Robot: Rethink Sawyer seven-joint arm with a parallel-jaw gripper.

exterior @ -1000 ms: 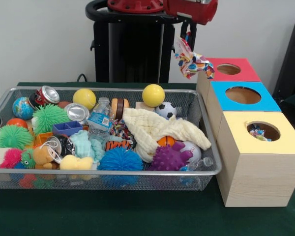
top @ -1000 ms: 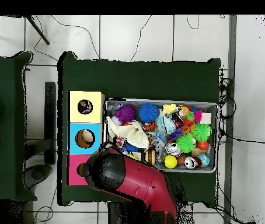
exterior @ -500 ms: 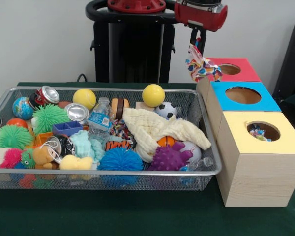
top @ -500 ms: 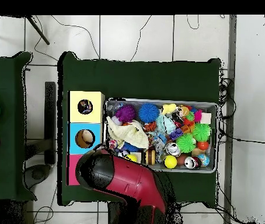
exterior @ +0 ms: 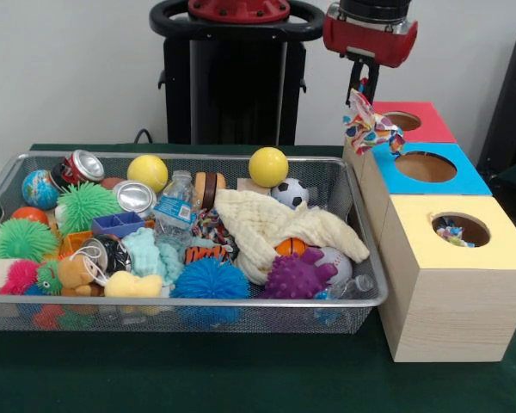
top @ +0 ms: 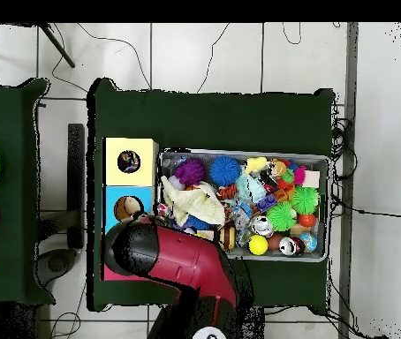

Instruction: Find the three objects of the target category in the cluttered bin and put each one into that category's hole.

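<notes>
Dangling from clenched gripper (exterior: 362, 86): crumpled multicoloured patterned cloth (exterior: 370, 125) over red-topped box (exterior: 421, 127); yellow-topped wooden box (exterior: 451, 284) holds similar scraps.

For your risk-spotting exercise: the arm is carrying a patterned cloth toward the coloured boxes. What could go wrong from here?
1. The patterned cloth hangs beside the red box, over its edge with the blue box, not over either hole. Released now, it would probably drape on a box top or slip toward the wire bin.
2. The pincer seems to hold only its top, so it may slip out.
</notes>
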